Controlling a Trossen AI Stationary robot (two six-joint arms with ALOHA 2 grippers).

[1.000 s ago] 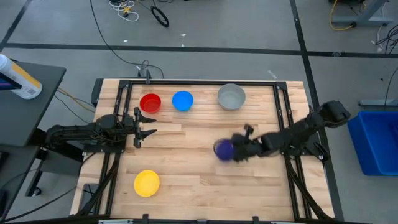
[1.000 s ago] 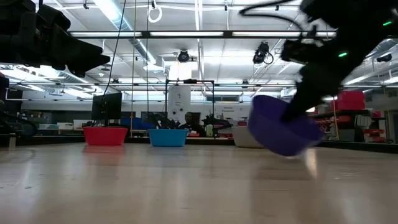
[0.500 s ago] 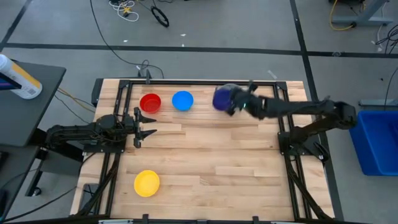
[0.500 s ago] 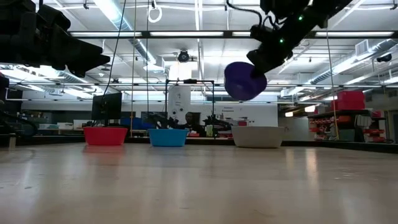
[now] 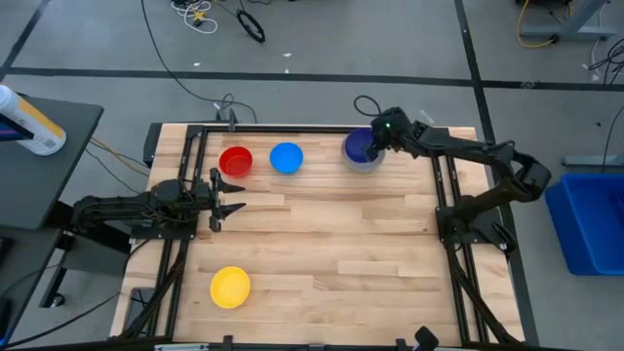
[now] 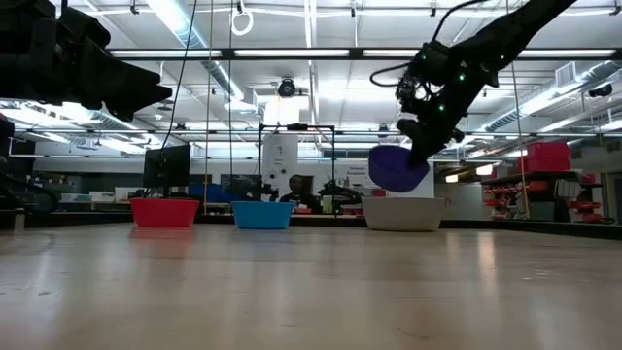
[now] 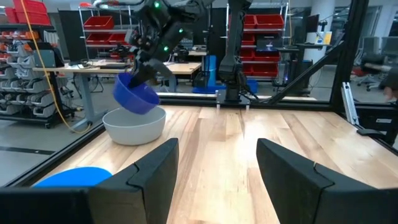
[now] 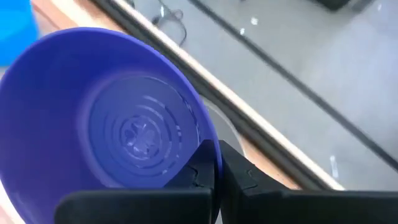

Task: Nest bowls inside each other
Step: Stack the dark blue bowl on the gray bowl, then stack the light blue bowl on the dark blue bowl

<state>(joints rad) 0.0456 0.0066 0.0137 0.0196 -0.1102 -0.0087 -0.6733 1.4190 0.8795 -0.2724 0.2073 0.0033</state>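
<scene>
My right gripper point(image 5: 378, 146) is shut on the dark blue bowl point(image 5: 357, 146), which hangs tilted just above the grey bowl point(image 5: 365, 164) at the table's far edge, right of middle. The low view shows the dark blue bowl point(image 6: 397, 167) clear of the grey bowl point(image 6: 403, 214), which stands on its base. The red bowl point(image 5: 236, 162) and light blue bowl point(image 5: 286, 157) stand side by side to the left of them. The yellow bowl point(image 5: 230, 287) sits near the front left. My left gripper point(image 5: 237, 197) waits open at the table's left side. My right gripper pinches the dark blue bowl's rim point(image 8: 213, 152) on the side toward the table's right, one finger point(image 8: 198, 169) inside the bowl and one point(image 8: 235, 173) outside. The fingers slant down from the right. The bowl is lifted clear and tilted, hanging over the grey bowl.
A dark metal frame point(image 5: 312, 130) runs along the table's far edge and sides, close behind the grey bowl. The wooden tabletop point(image 5: 331, 253) between the far row of bowls and the yellow bowl carries nothing.
My right gripper has carried the dark blue bowl from the table's middle right up and toward the far edge, turning as it went. It has then come down a little, so the bowl now hangs over the grey bowl.
</scene>
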